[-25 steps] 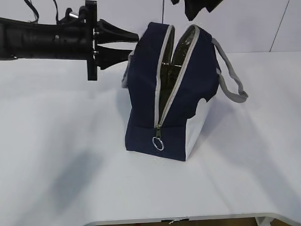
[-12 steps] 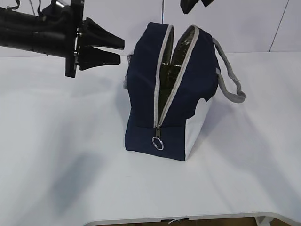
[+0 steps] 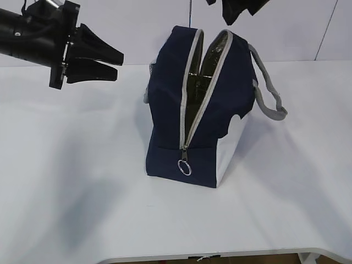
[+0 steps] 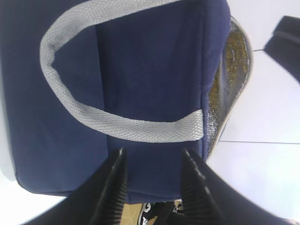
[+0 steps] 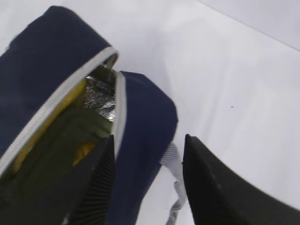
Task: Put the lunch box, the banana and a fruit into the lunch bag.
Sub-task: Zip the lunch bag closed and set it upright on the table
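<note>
Both jaws spread, empty. Left gripper [image 3: 113, 63] hangs left of the unzipped lunch bag [image 3: 170, 104], apart from it. Right gripper [image 5: 150, 187] hovers above its open rim.

A lab-like test bench – bare white table [image 3: 66, 181], plain white wall [image 3: 143, 27] behind

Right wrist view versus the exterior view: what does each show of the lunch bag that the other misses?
Only the right wrist view looks down into the lunch bag: yellow shapes lie against the silver foil lining, too blurred to name, with the right gripper open above the mouth.

Only the exterior view shows the ring zipper pull at the bottom of the track, the white side panel, and the left gripper off to the side, clear of the bag, jaws apart.

Both show the bag upright, unzipped, on the white table.
</note>
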Robot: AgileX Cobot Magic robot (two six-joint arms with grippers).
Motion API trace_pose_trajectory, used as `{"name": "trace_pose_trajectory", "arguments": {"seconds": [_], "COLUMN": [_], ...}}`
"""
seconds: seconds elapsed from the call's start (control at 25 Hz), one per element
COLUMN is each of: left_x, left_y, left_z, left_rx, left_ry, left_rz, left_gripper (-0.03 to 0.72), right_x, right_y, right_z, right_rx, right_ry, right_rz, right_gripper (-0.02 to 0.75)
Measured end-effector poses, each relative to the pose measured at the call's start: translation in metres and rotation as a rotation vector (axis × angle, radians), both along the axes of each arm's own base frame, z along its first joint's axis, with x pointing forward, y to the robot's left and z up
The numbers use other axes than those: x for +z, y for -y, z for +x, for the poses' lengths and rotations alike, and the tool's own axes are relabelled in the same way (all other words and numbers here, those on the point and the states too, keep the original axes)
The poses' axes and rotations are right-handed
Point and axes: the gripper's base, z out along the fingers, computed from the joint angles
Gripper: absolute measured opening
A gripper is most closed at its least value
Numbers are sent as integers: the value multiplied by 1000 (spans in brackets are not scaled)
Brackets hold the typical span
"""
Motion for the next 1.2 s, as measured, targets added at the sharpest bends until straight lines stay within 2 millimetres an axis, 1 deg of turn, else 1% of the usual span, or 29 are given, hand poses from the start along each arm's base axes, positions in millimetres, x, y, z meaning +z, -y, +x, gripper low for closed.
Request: {"name": "trace_pose_trajectory", "arguments": {"seconds": [0.16,0.24,0.32,0.44,0.52,0.6,0.92,1.08,1.2], "left_x": [0,0,0,0,0,0,0,0,0], "left_y": [-1,-1,-1,-1,-1,-1,-1,-1,-1], "left_z": [0,0,0,0,0,0,0,0,0], "left_rx": [0,-2,-2,-2,-2,-2,-3,-3,-3], "left_ry": [0,0,0,0,0,0,-1,-1,-1], "left_rz": [2,3,4,4,4,4,5,5,5], "left_gripper": [274,274,267,260,258,258,255,254,253], "right_x": [9,8,1,-18,-26,-30,-33,-33,-32], "right_y": [5,6,7,11,11,8,-2,-3,-3], "right_z": [-4,-5,-4,-3,-3,-4,-8,-9,-5], "right_rx": [-18,-20,-26,-40,-45,-40,-16,-15,-12], "right_ry": [29,29,14,-29,-55,-80,-137,-140,-96], "right_rz": [-9,-17,-43,-116,-123,-94,26,37,26], "right_gripper": [401,401,401,401,401,401,402,401,401]}}
